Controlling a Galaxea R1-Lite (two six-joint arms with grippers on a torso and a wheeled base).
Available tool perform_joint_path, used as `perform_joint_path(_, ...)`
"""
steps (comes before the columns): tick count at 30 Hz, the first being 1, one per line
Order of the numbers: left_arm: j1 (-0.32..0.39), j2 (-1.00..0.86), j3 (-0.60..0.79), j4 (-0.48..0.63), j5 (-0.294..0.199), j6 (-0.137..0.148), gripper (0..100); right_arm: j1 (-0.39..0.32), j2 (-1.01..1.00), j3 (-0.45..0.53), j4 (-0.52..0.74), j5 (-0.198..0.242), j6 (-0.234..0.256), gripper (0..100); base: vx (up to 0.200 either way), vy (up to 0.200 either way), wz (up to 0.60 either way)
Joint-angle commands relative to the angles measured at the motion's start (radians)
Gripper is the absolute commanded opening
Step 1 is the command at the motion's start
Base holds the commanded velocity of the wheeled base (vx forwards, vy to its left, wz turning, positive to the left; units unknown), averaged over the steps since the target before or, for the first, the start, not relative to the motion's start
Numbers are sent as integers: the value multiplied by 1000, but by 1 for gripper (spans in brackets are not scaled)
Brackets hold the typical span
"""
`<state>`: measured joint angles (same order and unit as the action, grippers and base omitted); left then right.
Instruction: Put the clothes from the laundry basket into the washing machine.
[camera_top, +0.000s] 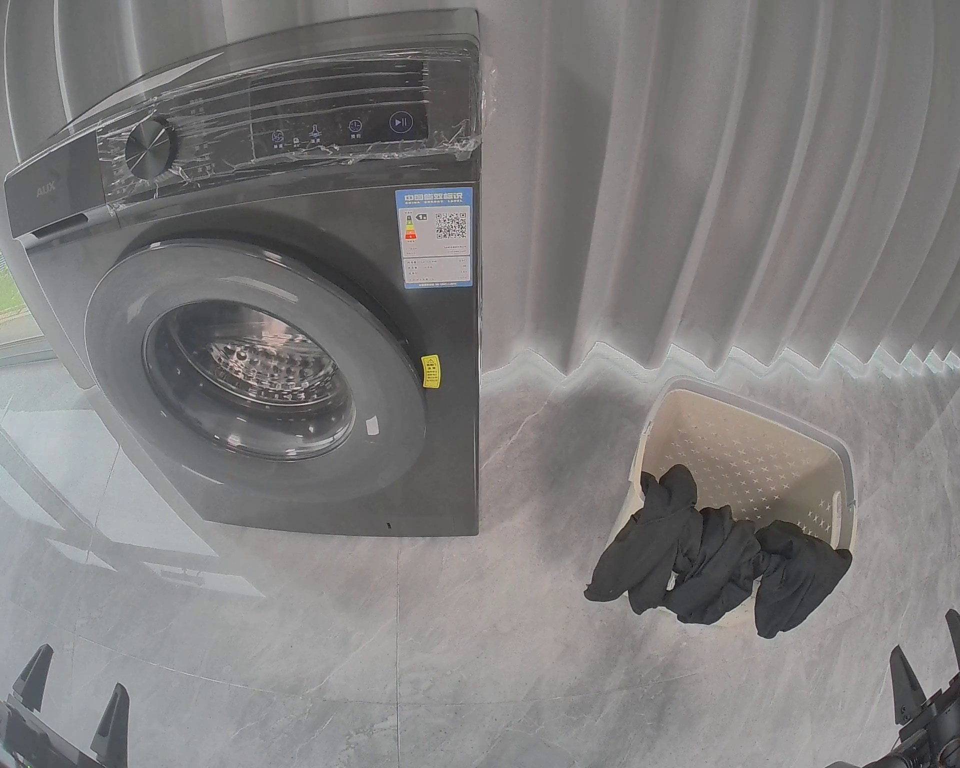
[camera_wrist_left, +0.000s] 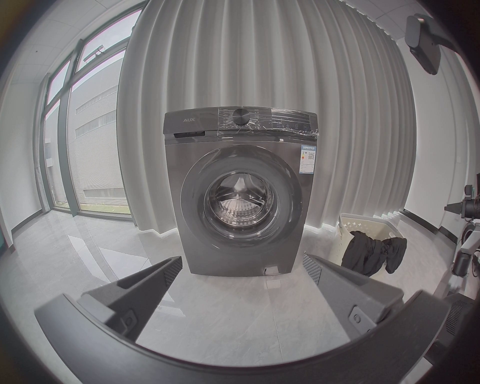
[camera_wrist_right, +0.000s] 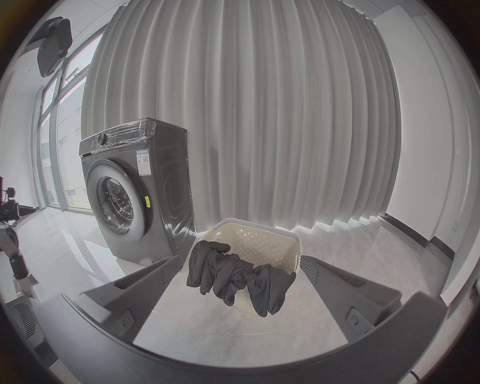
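A dark grey front-loading washing machine (camera_top: 280, 300) stands on the left with its round door (camera_top: 255, 375) shut. To its right a cream laundry basket (camera_top: 760, 450) sits on the floor, and a black garment (camera_top: 715, 560) hangs over its front rim. My left gripper (camera_top: 70, 695) is low at the bottom left, open and holding nothing; its wrist view faces the washing machine (camera_wrist_left: 240, 190). My right gripper (camera_top: 930, 670) is at the bottom right, open, nothing between its fingers; its wrist view looks at the basket (camera_wrist_right: 255, 242) and the black garment (camera_wrist_right: 235, 277).
A pale pleated curtain (camera_top: 720, 170) runs behind the machine and basket. The floor (camera_top: 400, 640) is glossy grey tile with open room between the grippers, machine and basket. Tall windows (camera_wrist_left: 75, 125) stand to the machine's left.
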<state>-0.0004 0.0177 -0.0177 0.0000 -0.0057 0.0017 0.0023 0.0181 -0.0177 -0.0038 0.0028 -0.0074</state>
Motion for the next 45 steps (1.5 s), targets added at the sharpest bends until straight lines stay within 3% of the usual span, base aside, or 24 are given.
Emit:
perform_joint_path(1, 0, -18, 18, 0, 0, 0, 100, 1, -18, 18, -1, 0, 0, 100, 0, 0, 0)
perform_joint_path(11, 0, -18, 18, 2, 0, 0, 100, 1, -18, 18, -1, 0, -2, 100, 0, 0, 0)
perform_joint_path(17, 0, -18, 18, 0, 0, 0, 100, 1, -18, 18, -1, 0, 0, 100, 0, 0, 600)
perform_joint_path(45, 0, -18, 18, 2, 0, 0, 100, 1, -18, 18, -1, 0, 4, 100, 0, 0, -21)
